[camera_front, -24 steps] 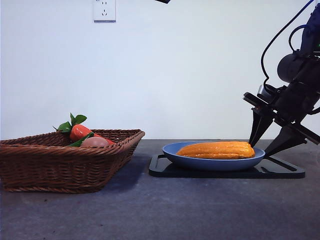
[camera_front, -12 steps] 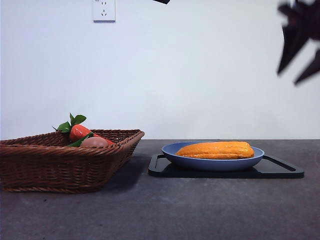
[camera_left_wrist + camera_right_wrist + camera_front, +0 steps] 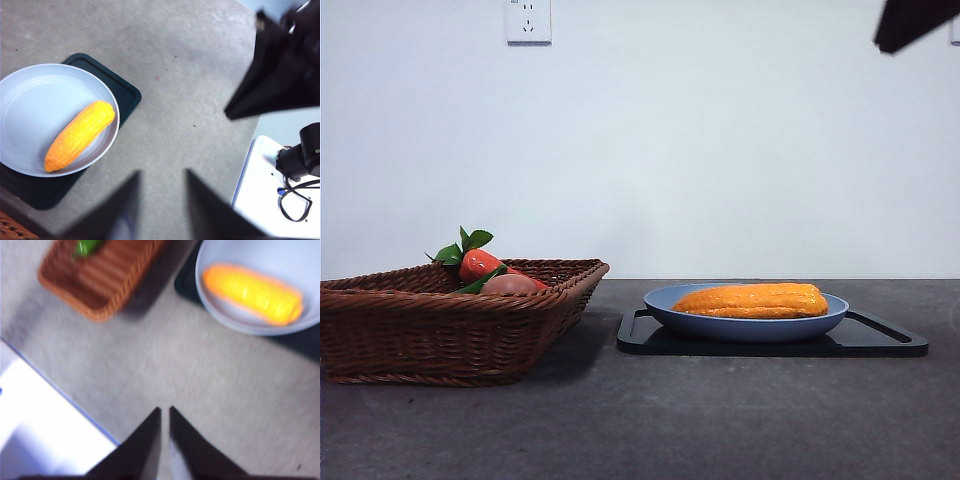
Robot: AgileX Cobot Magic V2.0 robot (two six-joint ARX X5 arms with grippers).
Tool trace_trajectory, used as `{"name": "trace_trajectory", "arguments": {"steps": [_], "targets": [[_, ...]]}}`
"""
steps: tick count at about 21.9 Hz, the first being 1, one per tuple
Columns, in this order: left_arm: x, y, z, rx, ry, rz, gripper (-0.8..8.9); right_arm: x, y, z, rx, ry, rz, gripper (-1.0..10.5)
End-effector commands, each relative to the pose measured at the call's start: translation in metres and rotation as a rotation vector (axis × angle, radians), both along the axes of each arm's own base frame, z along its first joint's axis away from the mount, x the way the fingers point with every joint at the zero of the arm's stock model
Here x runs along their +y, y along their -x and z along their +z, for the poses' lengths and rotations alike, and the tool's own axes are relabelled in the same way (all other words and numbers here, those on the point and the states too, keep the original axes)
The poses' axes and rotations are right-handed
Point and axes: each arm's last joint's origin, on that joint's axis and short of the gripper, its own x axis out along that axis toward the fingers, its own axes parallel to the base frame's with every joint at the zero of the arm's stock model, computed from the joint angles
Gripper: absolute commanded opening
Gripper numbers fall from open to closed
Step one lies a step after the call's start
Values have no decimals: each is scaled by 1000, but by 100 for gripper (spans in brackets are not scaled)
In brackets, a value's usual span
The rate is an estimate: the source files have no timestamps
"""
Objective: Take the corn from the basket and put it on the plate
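Resting lengthwise in the plate (image 3: 746,322), the corn (image 3: 752,300) lies clear of the basket (image 3: 450,315), which holds a red fruit (image 3: 478,263) with green leaves, a pinkish egg-like item (image 3: 510,284) and a green pepper-like item. The plate sits on a black tray (image 3: 880,343) on the desk (image 3: 640,430), well apart from the basket.

We see our left tool (image 3: 161,195) high above the desk beside the tray, its jaws parted with a clear gap and nothing between them. Our right tool (image 3: 165,426) hangs high up, off to the right of the plate in the front view, its jaws nearly together with only a thin slit, and it grips nothing (that view is blurred). In the front view only one dark tip (image 3: 912,20) shows at a top corner, and it belongs to our right arm.

We judge the placing done and the step in hand a pull-away. To do it well we would keep both tools high and away from the plate's rim, so the cob is not nudged or rolled, and we would steer the arms apart from each other, since the other arm's tool (image 3: 280,70) looms close in the left wrist view.

No brand, label or readable writing shows; the wall outlet (image 3: 528,20) bears none that we can make out.
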Motion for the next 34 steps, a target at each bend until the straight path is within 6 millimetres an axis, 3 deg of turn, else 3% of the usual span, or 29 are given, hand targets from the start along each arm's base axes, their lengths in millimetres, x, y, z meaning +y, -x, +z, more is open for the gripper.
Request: {"name": "trace_trajectory", "arguments": {"steps": [1, 17, 20, 24, 28, 32, 34], "targets": [[-1, 1, 7, -20, 12, -9, 7, 2, 1, -12, 5, -1, 3, 1], [-2, 0, 8, -37, 27, -9, 7, 2, 1, -17, 3, -7, 1, 1], [4, -7, 13, -181, -1, 17, 8, 2, 1, -17, 1, -8, 1, 1], [33, -8, 27, -254, 7, 79, 8, 2, -1, -16, -16, -14, 0, 1], [97, 0, 42, -443, 103, 285, 8, 3, -3, -14, -47, -25, 1, 1], [158, 29, 15, -668, 189, 524, 8, 4, -5, -13, -66, -31, 1, 1], [177, 43, -4, -734, 190, 607, 8, 4, -6, -12, -86, -38, 1, 1]]}}
